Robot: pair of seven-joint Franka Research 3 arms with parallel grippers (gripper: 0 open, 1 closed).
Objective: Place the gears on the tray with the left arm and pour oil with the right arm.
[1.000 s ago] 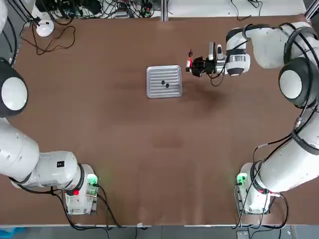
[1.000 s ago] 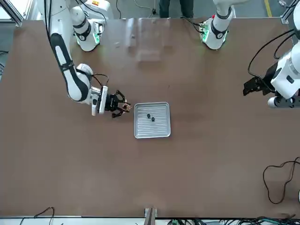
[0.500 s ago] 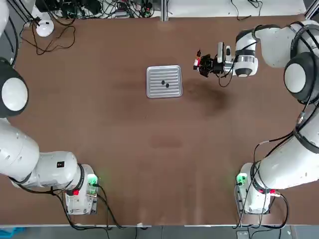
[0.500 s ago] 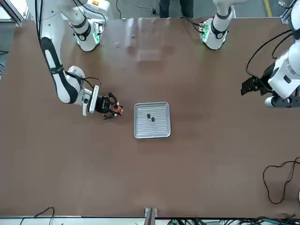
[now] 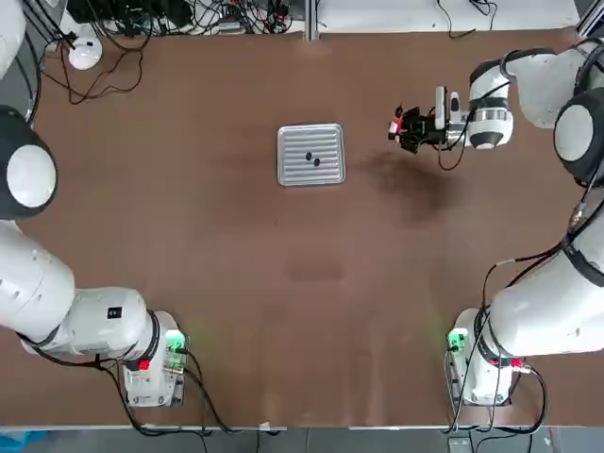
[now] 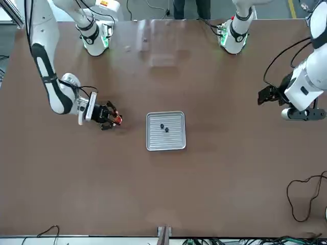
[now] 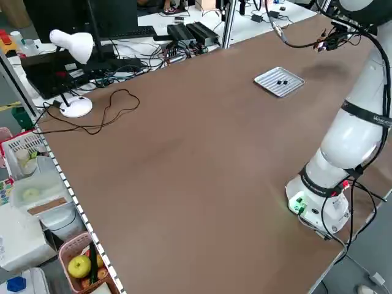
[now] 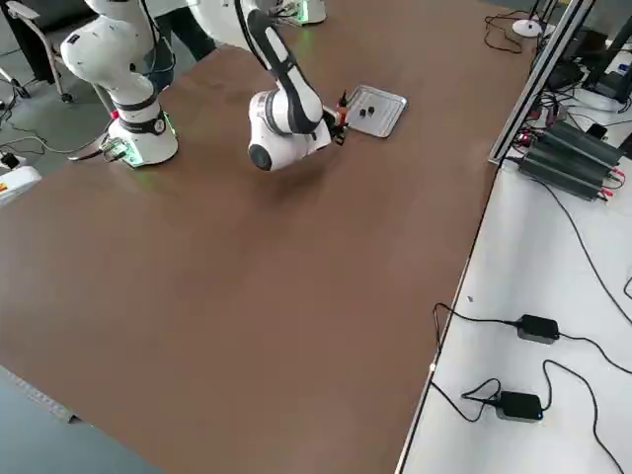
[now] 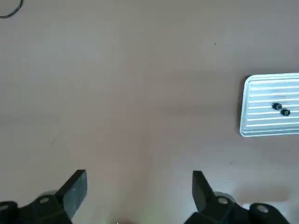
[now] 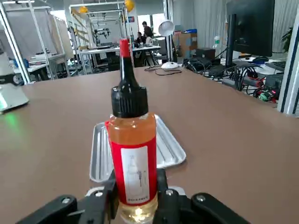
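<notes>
Right end effector (image 10: 135,196): closed around the oil bottle (image 10: 136,175), low on its body; likely light, slick, squeezable. Left end effector (image 9: 140,198): wide, empty.

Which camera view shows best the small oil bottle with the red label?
The right wrist view: the clear oil bottle with red label and black cap stands large and upright between the right gripper's fingers. The top, front and right side views show only small parts of it.
</notes>
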